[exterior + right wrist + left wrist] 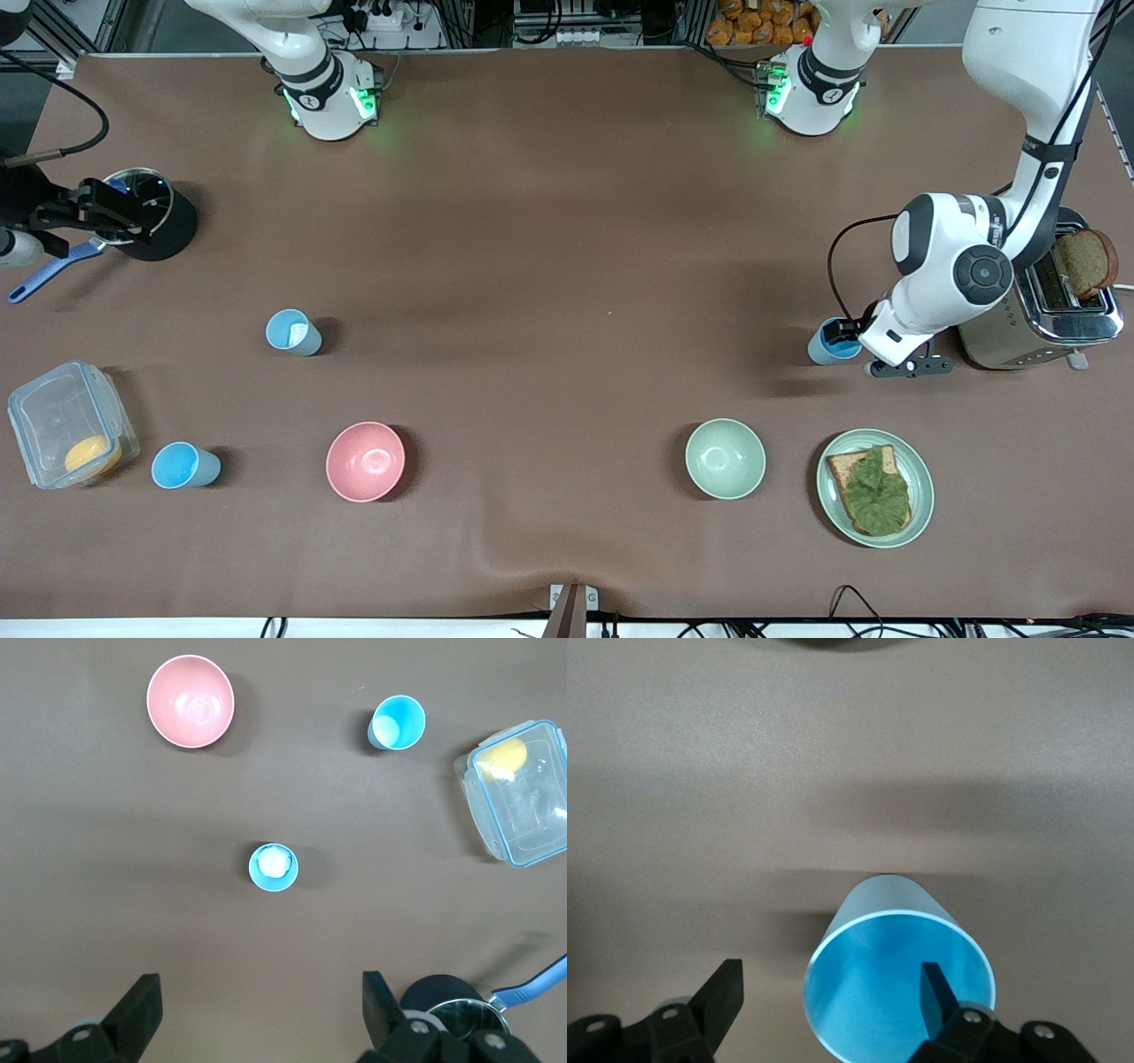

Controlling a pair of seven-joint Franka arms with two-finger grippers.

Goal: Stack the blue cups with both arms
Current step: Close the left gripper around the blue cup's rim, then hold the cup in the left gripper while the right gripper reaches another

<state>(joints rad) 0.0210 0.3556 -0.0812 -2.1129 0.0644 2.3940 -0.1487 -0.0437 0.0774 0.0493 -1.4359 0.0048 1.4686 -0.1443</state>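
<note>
The left gripper (828,992) is low at a blue cup (831,344) beside the toaster (1045,310), jaws open, one finger (935,988) inside its rim. The right gripper (257,1010) waits open-jawed above the pot (146,213). Two more cups (293,332) (183,466) stand upright with bare desk (549,221) around.

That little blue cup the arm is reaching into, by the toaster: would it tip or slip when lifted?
The blue cup looks thin-walled and empty, so probably light. Its smooth, glossy tapered wall may slip a little. The left end effector has one finger inside the rim and one outside, so an off-centre squeeze could tilt it.
</note>
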